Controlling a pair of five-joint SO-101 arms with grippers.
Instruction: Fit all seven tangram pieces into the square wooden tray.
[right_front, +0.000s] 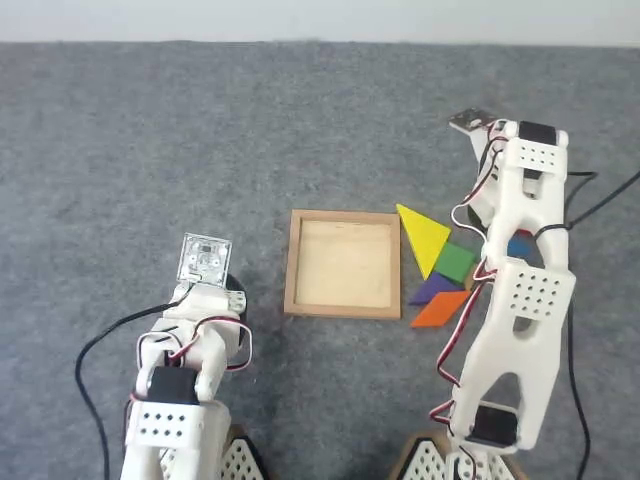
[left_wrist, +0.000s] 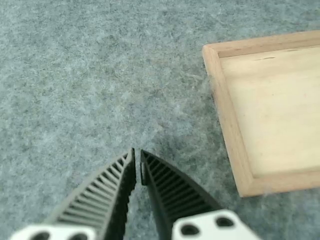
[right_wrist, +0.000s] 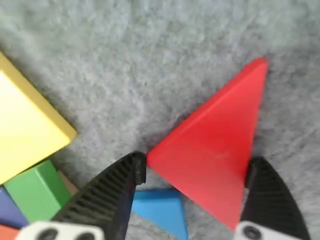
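Note:
The square wooden tray (right_front: 294, 262) lies in the middle of the mat with nothing in it; its corner and rim (left_wrist: 222, 105) appear in the left wrist view. Just right of it lie a yellow triangle (right_front: 424, 236), a green piece (right_front: 457, 262), a purple piece (right_front: 432, 287) and an orange piece (right_front: 440, 308). My right gripper (right_wrist: 199, 165) is open, its fingers astride a red triangle (right_wrist: 215, 145) on the mat, close to both its sides. A blue piece (right_wrist: 162, 210) lies against the triangle. My left gripper (left_wrist: 137, 156) is shut on nothing, over bare mat left of the tray.
Grey felt (right_front: 200, 130) covers the whole table. The right arm (right_front: 520, 290) stretches over the area right of the pieces and hides part of the blue piece (right_front: 520, 246). The left arm (right_front: 195, 330) stands at the front left.

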